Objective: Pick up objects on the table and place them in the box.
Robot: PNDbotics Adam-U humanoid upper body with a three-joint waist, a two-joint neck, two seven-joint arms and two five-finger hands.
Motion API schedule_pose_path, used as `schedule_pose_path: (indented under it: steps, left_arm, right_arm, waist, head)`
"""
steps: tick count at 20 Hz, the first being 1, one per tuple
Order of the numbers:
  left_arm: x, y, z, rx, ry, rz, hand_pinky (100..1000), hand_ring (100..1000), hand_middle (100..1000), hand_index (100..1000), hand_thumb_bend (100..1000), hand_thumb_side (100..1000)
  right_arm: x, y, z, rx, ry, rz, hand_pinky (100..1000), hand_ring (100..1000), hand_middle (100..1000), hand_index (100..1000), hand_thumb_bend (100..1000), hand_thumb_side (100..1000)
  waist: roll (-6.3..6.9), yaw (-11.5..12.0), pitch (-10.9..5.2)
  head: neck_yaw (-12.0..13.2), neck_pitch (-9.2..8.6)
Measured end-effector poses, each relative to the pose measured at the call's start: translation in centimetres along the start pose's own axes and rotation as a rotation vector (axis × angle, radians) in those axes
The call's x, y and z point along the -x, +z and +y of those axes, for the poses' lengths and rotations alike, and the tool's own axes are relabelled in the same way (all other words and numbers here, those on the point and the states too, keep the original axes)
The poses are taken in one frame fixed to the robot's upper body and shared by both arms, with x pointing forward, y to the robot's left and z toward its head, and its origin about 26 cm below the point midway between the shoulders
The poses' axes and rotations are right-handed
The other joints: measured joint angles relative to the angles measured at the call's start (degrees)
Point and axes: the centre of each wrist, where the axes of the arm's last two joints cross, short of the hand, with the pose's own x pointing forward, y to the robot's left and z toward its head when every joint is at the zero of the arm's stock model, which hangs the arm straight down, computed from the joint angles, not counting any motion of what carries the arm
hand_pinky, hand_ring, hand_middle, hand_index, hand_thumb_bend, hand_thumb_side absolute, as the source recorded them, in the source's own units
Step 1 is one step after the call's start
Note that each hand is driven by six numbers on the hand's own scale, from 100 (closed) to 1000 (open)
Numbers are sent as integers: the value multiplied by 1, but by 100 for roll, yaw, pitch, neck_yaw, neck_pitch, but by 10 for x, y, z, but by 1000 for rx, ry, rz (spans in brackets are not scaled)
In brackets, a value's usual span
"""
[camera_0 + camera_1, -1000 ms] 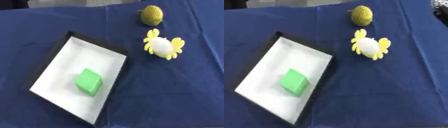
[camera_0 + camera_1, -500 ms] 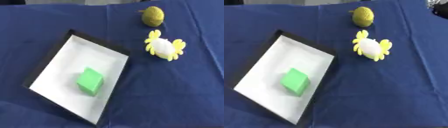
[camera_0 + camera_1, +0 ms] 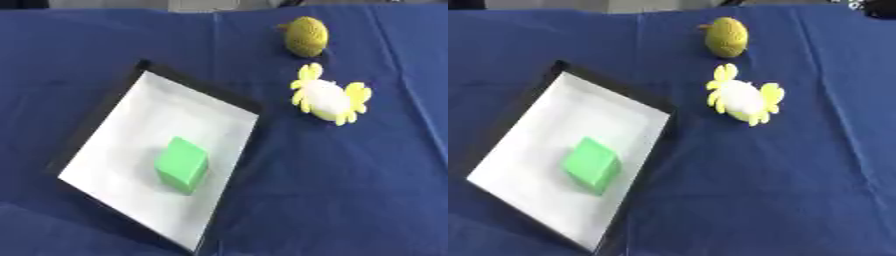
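The table point(image 3: 385, 200) is covered with a dark blue cloth.

**Box.** The box point(image 3: 105, 165) is a shallow tray with a white floor and a black rim. It lies on the left half of the table, turned askew, so that one corner points toward the far edge and another toward the near edge.

**Cube.** A green cube point(image 3: 182, 165) lies inside the box, on the white floor, in the half nearer the near edge. It touches none of the rims.

**Crab.** A soft toy point(image 3: 329, 100) with a white body and yellow legs, shaped like a crab, lies on the cloth to the right of the box, near its far right rim but apart from it.

**Ball.** A yellow-green knitted ball point(image 3: 726, 37) with a small stub on its left side lies close to the far edge of the table, just beyond the crab and apart from it.

**Hands.** Only a bit of the right hand appears, at the top right corner of the right eye's view. Whether the fingers are apart, together or clamped on anything cannot be told.

**Task items.** The cube is in the box. The crab and the ball are on the cloth, outside the box.
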Motion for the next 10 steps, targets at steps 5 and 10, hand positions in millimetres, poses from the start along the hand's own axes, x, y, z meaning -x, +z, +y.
schedule_pose_path:
  steps: [5,10]
  left_arm:
    - [-1,0,-4,9,-3,8,883,862,802,909,306,715]
    - [-2,-1,-7,21,-3,6,883,862,801,906,307,715]
  right_arm:
    - [2,-20,0,-209,98,-13,924,1000,971,926,100,247]
    - [14,-42,9,-388,148,-34,933,1000,979,930,100,362]
  waist:
    - [-3,38,0]
    - [-3,66,0]
  head:
    - [-76,0]
    - [-126,4]
